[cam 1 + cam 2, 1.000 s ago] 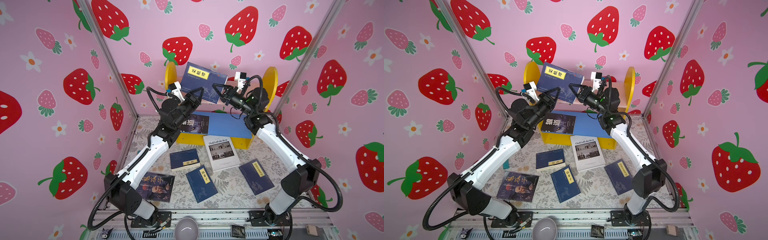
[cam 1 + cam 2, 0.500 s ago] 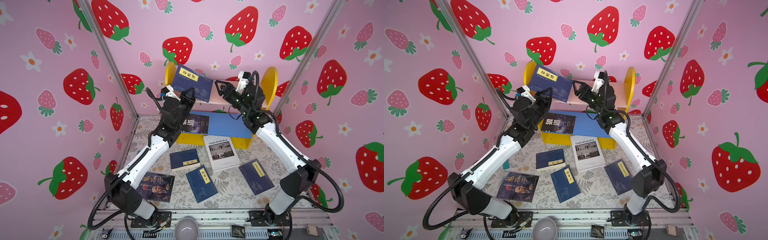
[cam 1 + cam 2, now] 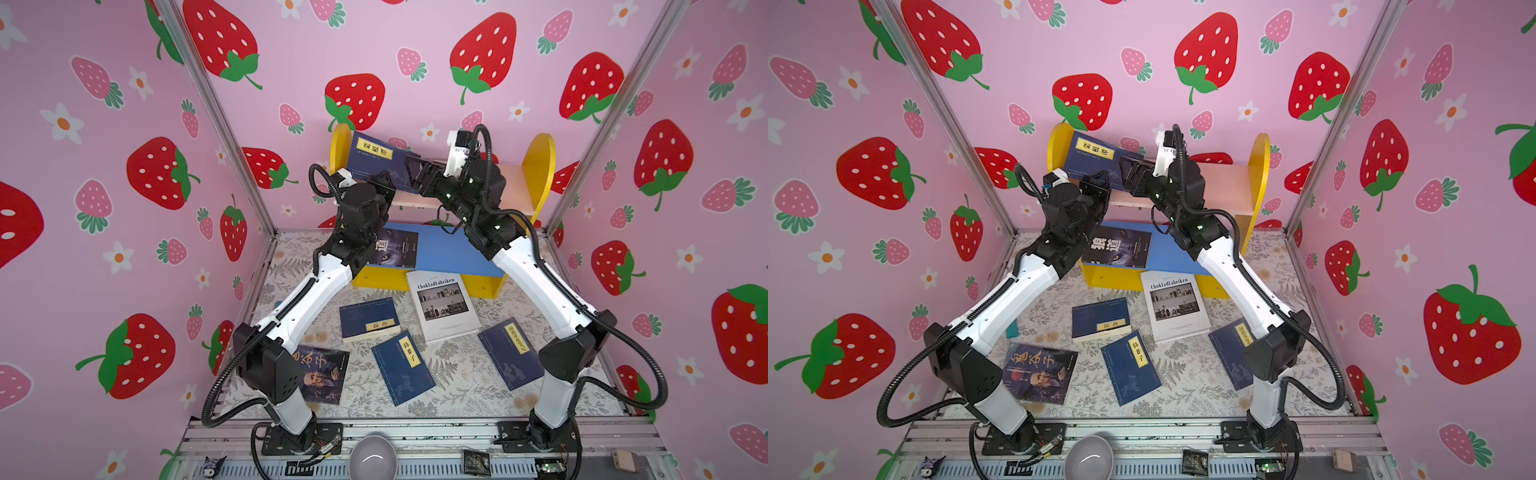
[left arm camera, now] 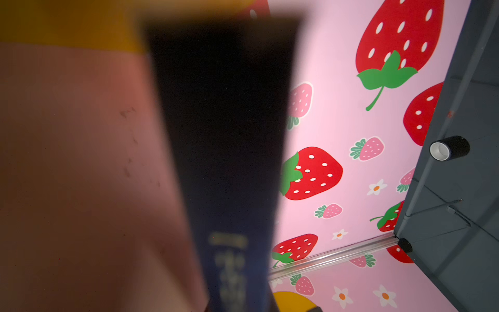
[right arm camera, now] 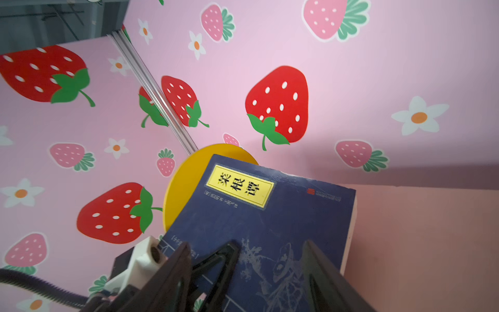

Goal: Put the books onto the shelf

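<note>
- The left hand (image 3: pixel 384 183) is clamped on the near edge of a navy book (image 3: pixel 374 162) with a yellow label.
- The right hand (image 3: pixel 415 172) is partly open just right of it, its fingers (image 5: pixel 324 278) over the book's cover. I cannot tell whether they touch it.
- That book stands tilted at the left end of the shelf's (image 3: pixel 538 166) pink upper board (image 3: pixel 513 178), beside the yellow left side panel.
- A black wolf book (image 3: pixel 397 249) lies flat on the left of the blue lower board (image 3: pixel 451 253).
- On the bench (image 3: pixel 457 386), nearer than the shelf, lie a white book (image 3: pixel 444 307), three navy books (image 3: pixel 368 318) and, at the near left, a portrait book (image 3: pixel 322 374).
</note>
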